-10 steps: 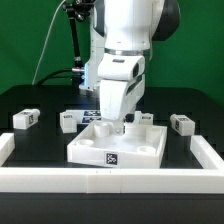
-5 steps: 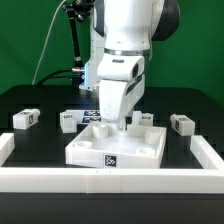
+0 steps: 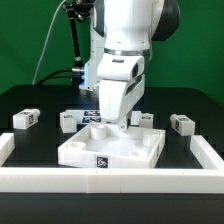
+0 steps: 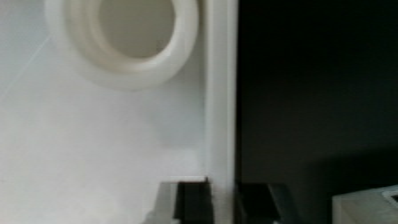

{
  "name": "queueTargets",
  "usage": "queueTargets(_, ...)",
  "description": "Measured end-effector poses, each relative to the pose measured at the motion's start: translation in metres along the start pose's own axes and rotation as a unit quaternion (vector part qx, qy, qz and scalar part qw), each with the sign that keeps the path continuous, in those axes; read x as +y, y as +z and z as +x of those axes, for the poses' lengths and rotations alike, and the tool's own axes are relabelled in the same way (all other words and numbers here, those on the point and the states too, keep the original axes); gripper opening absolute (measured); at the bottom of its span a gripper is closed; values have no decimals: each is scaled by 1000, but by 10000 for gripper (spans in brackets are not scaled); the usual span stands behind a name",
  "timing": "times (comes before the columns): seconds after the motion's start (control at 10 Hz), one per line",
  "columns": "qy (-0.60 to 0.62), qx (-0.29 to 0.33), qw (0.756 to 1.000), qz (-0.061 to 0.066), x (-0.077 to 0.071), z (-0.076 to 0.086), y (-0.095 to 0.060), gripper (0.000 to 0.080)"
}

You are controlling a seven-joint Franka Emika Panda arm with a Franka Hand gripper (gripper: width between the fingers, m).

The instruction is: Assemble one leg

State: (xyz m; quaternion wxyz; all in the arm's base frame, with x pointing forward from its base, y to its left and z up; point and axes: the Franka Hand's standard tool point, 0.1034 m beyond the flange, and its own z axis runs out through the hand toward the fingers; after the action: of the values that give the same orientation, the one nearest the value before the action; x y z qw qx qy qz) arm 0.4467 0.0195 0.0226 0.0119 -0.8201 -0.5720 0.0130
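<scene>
Several legs lie on the black table: one [image 3: 25, 118] at the exterior view's left, one [image 3: 68, 121] nearer the middle, one [image 3: 145, 118] behind the tray and one [image 3: 181, 123] at the right. My gripper [image 3: 118, 123] is down at the far wall of the large white square tray piece [image 3: 80, 152], not on any leg. In the wrist view my gripper [image 4: 226, 203] has one dark finger on each side of the tray's thin wall [image 4: 222, 100], shut on it. A round socket ring [image 4: 134, 40] shows in the tray's floor. The tray sits slightly turned, its tagged side toward the front.
A low white fence runs along the table's front [image 3: 110, 181], left [image 3: 5, 146] and right [image 3: 212, 152]. The marker board [image 3: 90, 116] lies behind the tray under the arm. A pale block [image 4: 377, 205] shows at the wrist view's edge.
The tray has turned and slid toward the exterior view's left; its front tag now sits lower and further left. The arm has barely moved. The legs have not moved.
</scene>
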Motion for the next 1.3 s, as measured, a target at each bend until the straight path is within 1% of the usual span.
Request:
queueTargets(0.5, -4, 0, 1000, 0, 0, 0, 0, 57)
queueTargets(0.6, -47, -5, 999, 5, 3, -4, -1, 57)
queueTargets(0.7, -81, -7, 997, 6, 8, -5, -3, 57)
queueTargets(0.9, -145, -7, 989, 1, 15, -4, -5, 57)
queueTargets(1.2, -140, -8, 990, 3, 13, -4, -3, 57)
queueTargets(1.3, -147, -9, 989, 6, 13, -5, -3, 57)
